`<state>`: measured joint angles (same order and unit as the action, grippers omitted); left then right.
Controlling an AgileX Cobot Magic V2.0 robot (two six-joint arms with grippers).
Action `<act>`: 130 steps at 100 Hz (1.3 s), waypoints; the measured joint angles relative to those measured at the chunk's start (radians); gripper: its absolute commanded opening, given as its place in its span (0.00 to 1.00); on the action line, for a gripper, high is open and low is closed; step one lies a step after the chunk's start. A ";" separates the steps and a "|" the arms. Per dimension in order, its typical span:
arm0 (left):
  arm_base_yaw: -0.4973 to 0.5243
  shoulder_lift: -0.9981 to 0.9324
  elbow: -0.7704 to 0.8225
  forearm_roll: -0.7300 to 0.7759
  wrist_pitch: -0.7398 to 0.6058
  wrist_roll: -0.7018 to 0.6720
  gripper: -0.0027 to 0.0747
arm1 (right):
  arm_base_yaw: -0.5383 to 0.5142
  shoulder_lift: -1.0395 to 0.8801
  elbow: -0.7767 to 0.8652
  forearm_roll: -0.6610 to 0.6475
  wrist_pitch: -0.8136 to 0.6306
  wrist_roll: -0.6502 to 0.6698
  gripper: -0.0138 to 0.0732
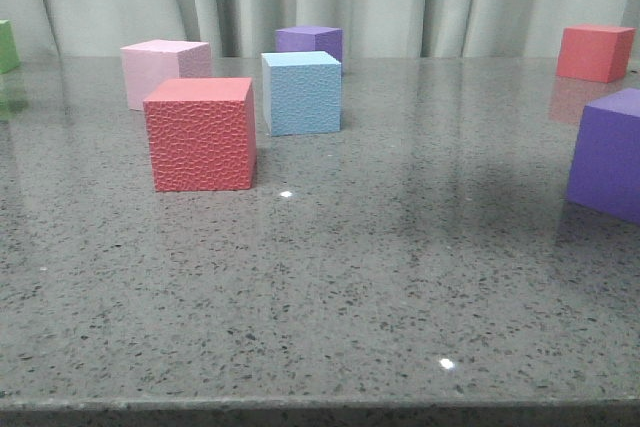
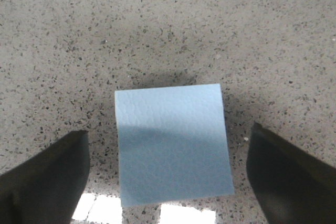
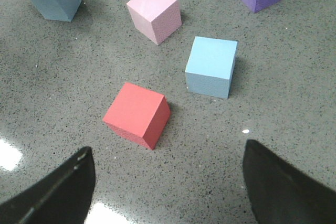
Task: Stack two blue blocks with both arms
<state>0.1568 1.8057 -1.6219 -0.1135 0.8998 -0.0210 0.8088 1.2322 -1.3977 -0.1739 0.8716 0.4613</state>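
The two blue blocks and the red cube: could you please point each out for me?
Pebbled blue block [image 1: 302,97], front view, front face.
Smoother blue block [image 2: 173,145], left wrist view, top face.
Red cube [image 3: 134,108], right wrist view, top face.

Even, fairly bright overhead light is cast on the bench, where small white glints and faint reflections of the cubes are seen. In the left wrist view a shadow is thrown across the near half of the blue block, and white glare patches lie beside it. The end effector fingers are rendered dark and blurred in both wrist views.
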 measured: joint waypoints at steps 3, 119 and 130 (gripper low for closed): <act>0.000 0.006 -0.001 0.000 0.000 0.000 0.79 | 0.000 0.000 0.000 0.000 0.000 0.000 0.82; -0.024 0.061 -0.198 -0.018 0.155 -0.009 0.39 | 0.000 -0.053 0.004 -0.075 -0.017 0.002 0.82; -0.080 0.061 -0.315 -0.012 0.220 -0.050 0.39 | 0.000 -0.054 0.004 -0.084 -0.009 0.002 0.82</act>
<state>0.0766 1.8664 -1.9367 -0.1258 1.1201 -0.0707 0.8088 1.1778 -1.3937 -0.2574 0.8627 0.4629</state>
